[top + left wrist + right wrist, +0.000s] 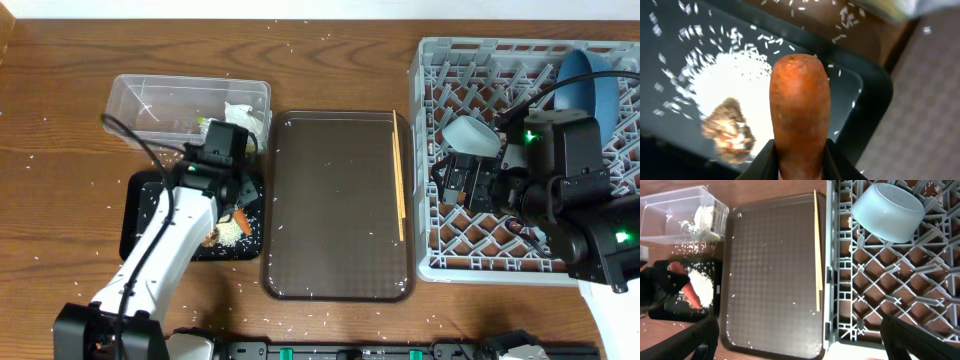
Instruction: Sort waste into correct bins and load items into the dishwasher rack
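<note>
surface: brown wooden table (60,150), grain running left to right, fills nearly the whole overhead view | far edge: thin pale strip (300,6) beyond the table, wall or floor cannot tell | near edge: black rail (350,350) along the table front | light: even, from above, shadows soft and short

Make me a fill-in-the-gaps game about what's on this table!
1. The left tool is shut on an orange ____.
2. The black tray holds a heap of white ____.
3. Thin wooden ____ lie on the brown tray.
4. The grey rack holds a white ____.
Missing words: carrot, rice, chopsticks, bowl.
</note>
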`<state>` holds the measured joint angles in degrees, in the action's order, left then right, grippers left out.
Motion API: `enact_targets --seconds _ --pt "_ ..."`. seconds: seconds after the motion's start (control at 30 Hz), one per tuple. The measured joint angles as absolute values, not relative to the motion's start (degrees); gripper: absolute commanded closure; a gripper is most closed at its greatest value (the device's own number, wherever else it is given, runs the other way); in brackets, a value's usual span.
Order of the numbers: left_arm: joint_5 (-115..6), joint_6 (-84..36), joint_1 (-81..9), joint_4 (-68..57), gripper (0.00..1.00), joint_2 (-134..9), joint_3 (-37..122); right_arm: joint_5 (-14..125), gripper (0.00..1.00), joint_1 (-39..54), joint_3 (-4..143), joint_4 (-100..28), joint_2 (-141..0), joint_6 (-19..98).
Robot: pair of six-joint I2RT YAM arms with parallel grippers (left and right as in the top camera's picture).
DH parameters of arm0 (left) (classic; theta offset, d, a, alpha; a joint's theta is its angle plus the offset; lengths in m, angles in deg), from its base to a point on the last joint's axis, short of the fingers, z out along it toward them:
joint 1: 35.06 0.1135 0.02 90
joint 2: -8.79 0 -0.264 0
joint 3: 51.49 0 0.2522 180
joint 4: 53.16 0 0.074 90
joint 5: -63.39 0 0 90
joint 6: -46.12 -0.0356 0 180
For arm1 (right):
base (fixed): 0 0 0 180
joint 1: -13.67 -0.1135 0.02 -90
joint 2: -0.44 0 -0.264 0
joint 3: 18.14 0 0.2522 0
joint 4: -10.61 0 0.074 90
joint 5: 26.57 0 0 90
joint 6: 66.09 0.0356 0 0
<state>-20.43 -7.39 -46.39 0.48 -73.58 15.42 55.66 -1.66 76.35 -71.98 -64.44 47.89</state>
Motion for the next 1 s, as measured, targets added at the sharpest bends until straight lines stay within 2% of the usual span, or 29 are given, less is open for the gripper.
enact_targets --seconds 0.23,0.27,0.3,0.37,0.4,0.43,0.47,0.73,0.87,1.0 --pt "-20.7 6.2 -42.2 -4.4 0.73 -73.6 9.0 55.7 0.01 -1.7 76.3 -72.9 -64.4 47.9" --pt "-20.7 7.1 -41.5 -4.9 0.7 -73.6 8.7 55.7 0.01 -1.7 76.3 -72.9 -64.4 47.9" --pt "-20.8 8.0 -40.6 -5.6 0.63 -73.6 8.6 55.7 0.01 -1.7 76.3 -73.0 -64.4 47.9" --pt "-21.0 8.9 -39.4 -7.3 0.32 -73.6 8.6 55.7 0.01 -1.7 76.3 -72.9 -64.4 47.9" --pt "-21.4 9.4 -38.8 -8.5 0.21 -73.6 8.6 55.7 0.01 -1.7 76.3 -72.8 -64.4 47.9" --pt "-21.9 10.0 -38.3 -9.2 0.14 -73.6 8.6 55.7 0.01 -1.7 76.3 -72.8 -64.4 47.9" --pt "-22.6 10.1 -37.9 -9.7 0.12 -73.6 8.6 55.7 0.01 -1.7 76.3 -72.8 -64.4 47.9" --pt "-29.3 9.5 -37.0 -9.3 0.12 -69.7 8.6 55.7 0.01 -1.7 76.3 -72.7 -64.4 47.9" --pt "-31.5 4.9 -37.0 -7.0 0.24 -61.9 10.2 55.7 0.01 -1.7 76.3 -71.8 -64.4 47.9" --pt "-35.2 -4.4 -38.0 -8.5 0.25 -55.0 13.7 55.7 0.01 -1.7 76.3 -69.3 -64.4 47.9"
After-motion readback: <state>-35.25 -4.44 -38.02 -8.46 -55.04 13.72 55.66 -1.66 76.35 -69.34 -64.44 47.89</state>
